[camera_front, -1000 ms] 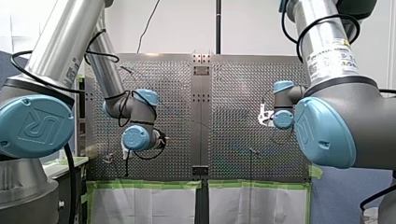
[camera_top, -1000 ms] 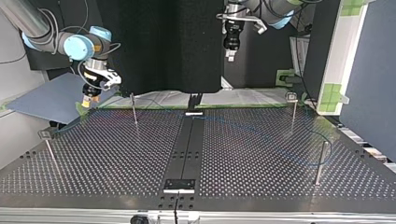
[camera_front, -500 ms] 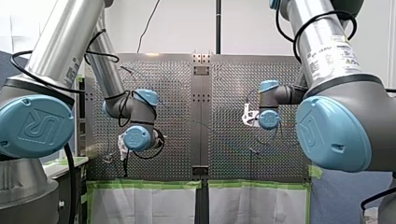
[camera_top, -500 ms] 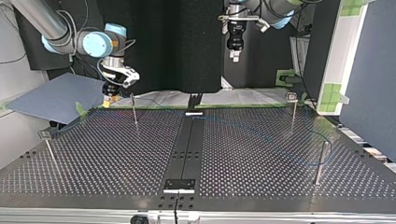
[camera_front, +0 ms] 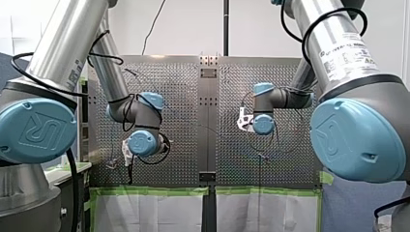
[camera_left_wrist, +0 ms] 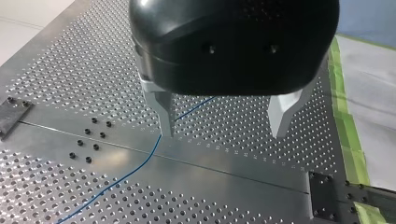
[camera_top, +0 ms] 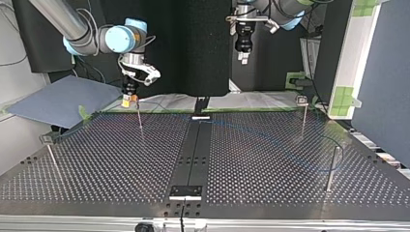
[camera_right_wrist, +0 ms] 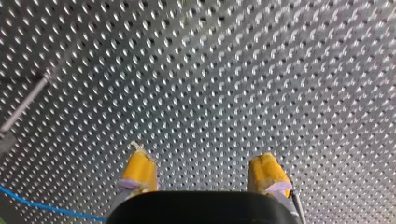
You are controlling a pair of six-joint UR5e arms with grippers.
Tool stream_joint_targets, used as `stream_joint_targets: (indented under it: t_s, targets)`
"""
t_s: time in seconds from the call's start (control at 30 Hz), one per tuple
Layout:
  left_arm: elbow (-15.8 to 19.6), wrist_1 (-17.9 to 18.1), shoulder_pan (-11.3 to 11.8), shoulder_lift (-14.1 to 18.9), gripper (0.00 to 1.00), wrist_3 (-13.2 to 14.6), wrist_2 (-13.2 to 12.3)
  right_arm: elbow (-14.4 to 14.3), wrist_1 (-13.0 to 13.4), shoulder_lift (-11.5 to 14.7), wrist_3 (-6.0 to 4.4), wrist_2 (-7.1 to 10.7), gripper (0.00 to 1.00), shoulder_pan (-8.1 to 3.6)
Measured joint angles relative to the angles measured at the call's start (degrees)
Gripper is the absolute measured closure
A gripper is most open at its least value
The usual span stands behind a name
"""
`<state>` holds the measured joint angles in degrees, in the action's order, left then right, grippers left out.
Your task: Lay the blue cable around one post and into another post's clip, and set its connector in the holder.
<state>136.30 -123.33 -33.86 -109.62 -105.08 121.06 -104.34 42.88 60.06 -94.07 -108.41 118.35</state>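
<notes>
The thin blue cable lies loose on the perforated table and crosses the middle strip. In the left wrist view it passes just under one metal finger of my left gripper, which hangs open above it with nothing held. In the top view the cable runs from the middle towards a post at the right. My right gripper, with yellow pads, is open and empty above the table near a thin post. A short stretch of cable shows beside it. I cannot make out the connector.
Three more thin posts stand on the table, one at the top view's left and two at its right. A dark strip with a small black plate runs down the middle. Green tape edges the table on the arms' side.
My right arm has swung towards the middle of the table, rightwards in the top view, and now hangs by the thin post. My left gripper dropped slightly, then stayed put.
</notes>
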Motion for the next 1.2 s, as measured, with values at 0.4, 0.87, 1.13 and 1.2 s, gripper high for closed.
stream_joint_targets:
  t_s: [0.4,0.87,1.13,1.2]
  targets:
    - [-0.12,2.19,0.65,-0.01,0.0,0.2,0.09,-5.14,5.31,-0.12,0.07,-0.81,0.0,6.46]
    - [-0.11,2.45,1.18,0.0,0.0,0.48,2.74,-6.77,8.85,-0.15,0.34,-4.81,0.0,14.77]
    - [-0.1,2.47,1.43,-0.01,0.0,0.66,3.09,-7.79,9.78,-0.23,0.51,-6.43,0.0,17.18]
    - [-0.1,2.47,1.48,-0.01,0.0,0.67,3.13,-8.51,10.49,-0.23,0.5,-6.79,0.0,17.17]
